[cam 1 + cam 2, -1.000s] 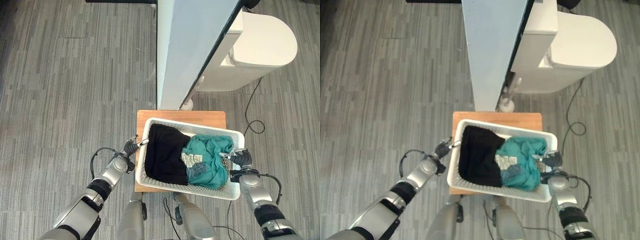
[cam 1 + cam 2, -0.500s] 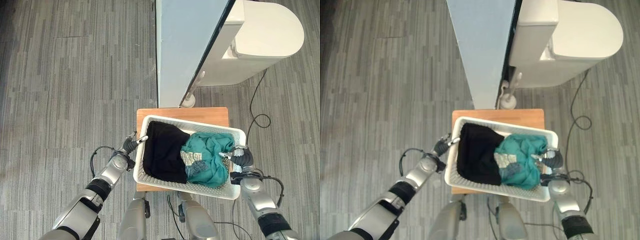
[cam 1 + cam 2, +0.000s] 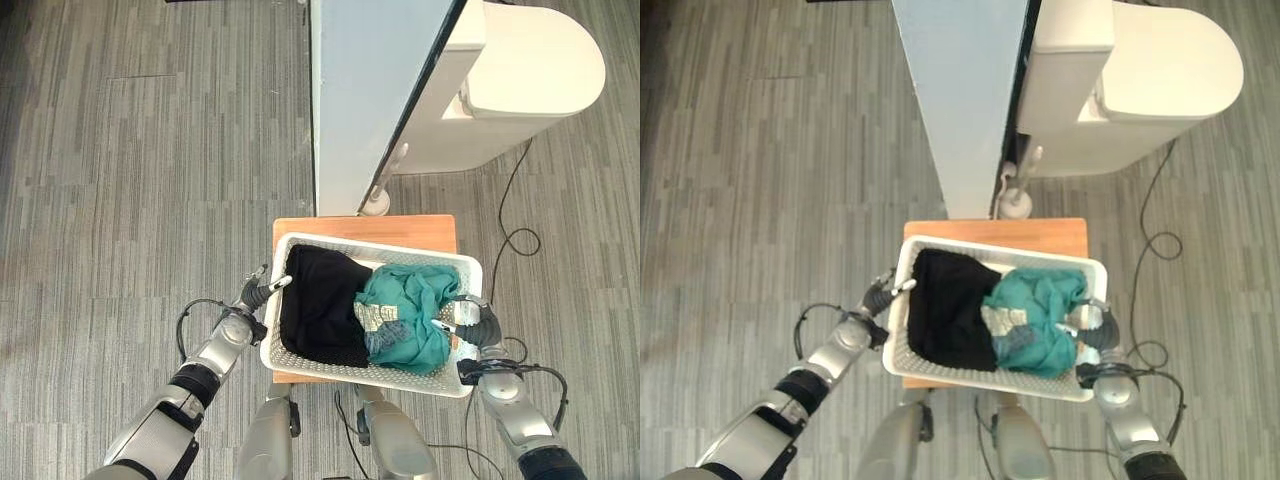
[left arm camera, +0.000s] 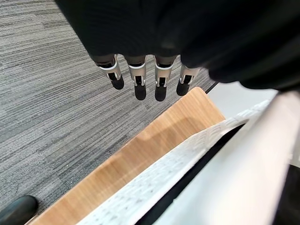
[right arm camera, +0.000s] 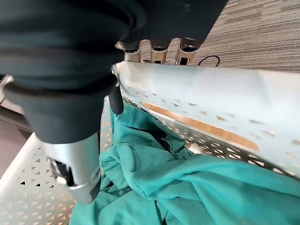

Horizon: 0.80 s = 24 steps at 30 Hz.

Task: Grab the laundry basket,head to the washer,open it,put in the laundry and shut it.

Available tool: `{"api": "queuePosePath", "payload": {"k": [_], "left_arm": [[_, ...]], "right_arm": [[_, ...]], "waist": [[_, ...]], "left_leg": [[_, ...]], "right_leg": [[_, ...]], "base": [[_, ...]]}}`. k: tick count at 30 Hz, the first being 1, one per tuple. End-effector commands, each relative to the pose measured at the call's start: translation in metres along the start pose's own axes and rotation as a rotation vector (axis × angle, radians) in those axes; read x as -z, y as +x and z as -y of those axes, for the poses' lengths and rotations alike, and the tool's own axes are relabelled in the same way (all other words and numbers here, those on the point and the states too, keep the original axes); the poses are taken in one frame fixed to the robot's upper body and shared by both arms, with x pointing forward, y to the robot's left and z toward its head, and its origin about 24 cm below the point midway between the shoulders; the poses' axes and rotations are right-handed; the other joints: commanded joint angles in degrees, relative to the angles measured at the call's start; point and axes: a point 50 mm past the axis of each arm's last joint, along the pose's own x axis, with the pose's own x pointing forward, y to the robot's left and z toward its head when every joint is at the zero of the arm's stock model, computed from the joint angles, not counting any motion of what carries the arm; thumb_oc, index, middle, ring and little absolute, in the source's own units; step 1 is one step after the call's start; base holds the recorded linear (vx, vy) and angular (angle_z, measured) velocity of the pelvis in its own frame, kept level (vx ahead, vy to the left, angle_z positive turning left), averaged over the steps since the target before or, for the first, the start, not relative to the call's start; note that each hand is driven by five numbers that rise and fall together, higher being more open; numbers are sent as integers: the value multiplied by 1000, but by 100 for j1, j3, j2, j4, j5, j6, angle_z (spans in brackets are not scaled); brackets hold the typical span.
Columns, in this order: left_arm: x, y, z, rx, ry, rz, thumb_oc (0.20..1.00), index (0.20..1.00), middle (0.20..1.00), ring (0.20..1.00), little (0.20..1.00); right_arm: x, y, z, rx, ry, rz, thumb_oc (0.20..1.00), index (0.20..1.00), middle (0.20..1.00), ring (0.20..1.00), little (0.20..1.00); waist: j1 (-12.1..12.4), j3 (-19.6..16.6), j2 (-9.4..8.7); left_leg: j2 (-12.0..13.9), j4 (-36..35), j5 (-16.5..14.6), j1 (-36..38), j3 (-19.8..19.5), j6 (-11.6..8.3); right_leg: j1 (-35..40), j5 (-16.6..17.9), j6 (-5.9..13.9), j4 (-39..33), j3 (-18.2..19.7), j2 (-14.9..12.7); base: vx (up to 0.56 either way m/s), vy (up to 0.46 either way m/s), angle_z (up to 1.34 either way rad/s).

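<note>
Basket (image 3: 400, 372), white w/ perforated walls, sits on small wooden desk (image 3: 364, 225) on grey floor (image 3: 130, 180). Right hand (image 3: 478, 322) open, straddles basket's right rim: thumb inside, fingers (image 5: 152, 52) over outer side. Left hand (image 3: 254, 293) at basket's left end, fingers (image 4: 136, 83) straight & relaxed above floor, beside rim; contact can't be told. Inside: black garment (image 3: 320, 305) on left, teal garment (image 3: 408, 315) on right, touching. White toilet (image 3: 525, 85) past desk, behind pale panel (image 3: 365, 90). No legible writing.
</note>
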Motion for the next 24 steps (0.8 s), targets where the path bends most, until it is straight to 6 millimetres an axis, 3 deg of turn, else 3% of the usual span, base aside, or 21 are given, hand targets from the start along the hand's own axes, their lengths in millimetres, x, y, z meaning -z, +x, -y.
{"api": "queuePosePath", "payload": {"k": [1,17,24], "left_arm": [[9,3,0,-48,12,-58,1000,1000,1000,1000,1000],[19,-2,11,-67,12,-94,1000,1000,1000,1000,1000],[22,-1,13,-66,5,-116,1000,1000,1000,1000,1000]], "right_arm": [[-20,-7,5,49,7,140,1000,1000,1000,1000,1000],[-19,-11,56,466,-39,156,1000,1000,1000,1000,1000],[6,-14,59,508,-1,22,1000,1000,1000,1000,1000]], "waist": [[77,-104,-237],[25,-172,-213],[1,-164,-243]], "left_leg": [[-203,42,-616,318,-204,350],[-221,58,-667,323,-218,381],[-232,66,-664,304,-219,391]], "right_leg": [[-354,152,95,92,-422,-183],[-324,121,121,100,-459,-203],[-312,126,137,105,-498,-227]], "base": [[0,0,0],[0,0,0],[0,0,0]]}}
